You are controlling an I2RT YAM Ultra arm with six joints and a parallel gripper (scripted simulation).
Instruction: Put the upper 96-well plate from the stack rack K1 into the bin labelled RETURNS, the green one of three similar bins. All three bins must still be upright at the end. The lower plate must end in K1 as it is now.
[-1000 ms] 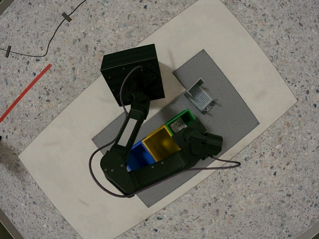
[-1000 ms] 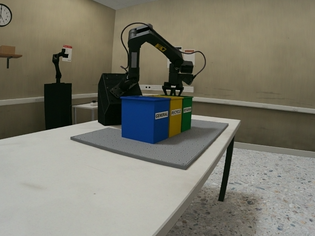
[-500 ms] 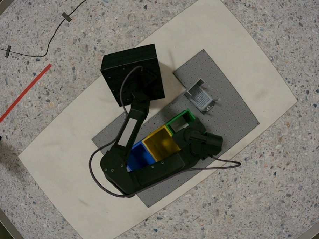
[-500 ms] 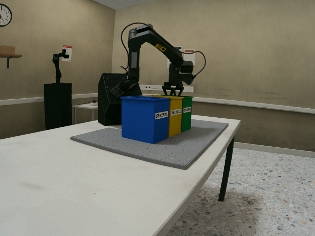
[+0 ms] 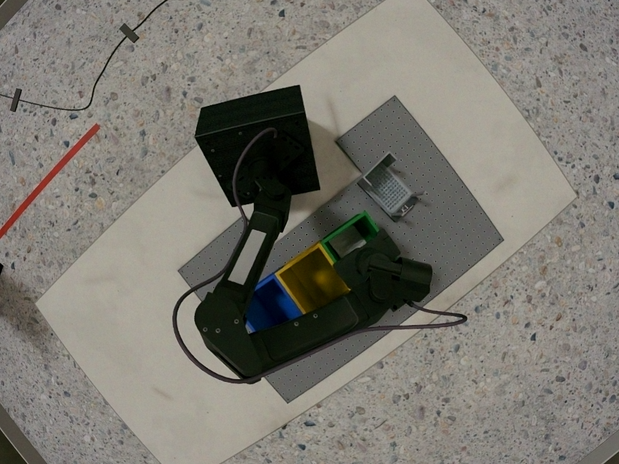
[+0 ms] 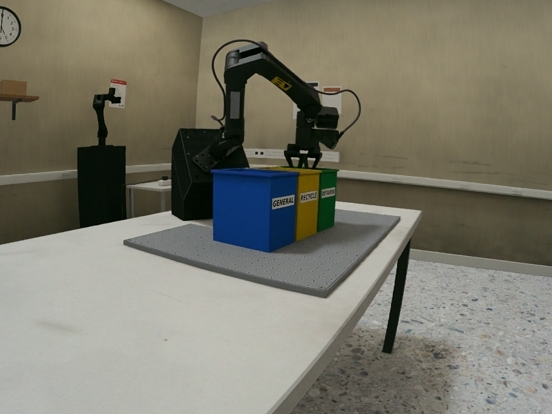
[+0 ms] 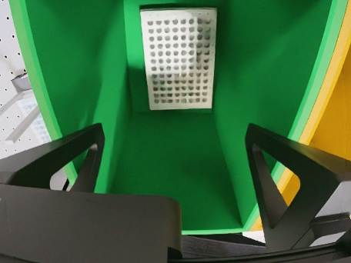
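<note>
Jaws spread above RETURNS, 96-well plate inside

The gripper [image 5: 368,259] [image 6: 302,163] [image 7: 175,127] points down at the green RETURNS bin [image 5: 370,219] [image 6: 327,214] [image 7: 42,92], fingers spread wide with nothing between them. The white 96-well plate [image 5: 347,243] [image 7: 178,59] is inside that bin, towards one end, wells up – whether it lies quite flat I cannot tell. Next in the row stand the yellow RECYCLE bin [image 5: 320,274] [image 6: 307,218] [image 7: 336,98] and blue GENERAL bin [image 5: 275,302] [image 6: 249,209] – all three upright. Nearby, stack rack K1 [image 5: 387,163] [image 7: 23,124] holds the lower plate [image 5: 389,189] [image 7: 41,126] on the perforated grey board [image 5: 450,224] [image 6: 267,272] [image 7: 8,58]

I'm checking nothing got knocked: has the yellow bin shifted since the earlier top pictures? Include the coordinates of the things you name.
No: the yellow bin [image 5: 329,254] [image 6: 307,223] sits in the same place on the grey perforated board [image 5: 440,199] [image 6: 187,240], between the blue and green bins.
</note>
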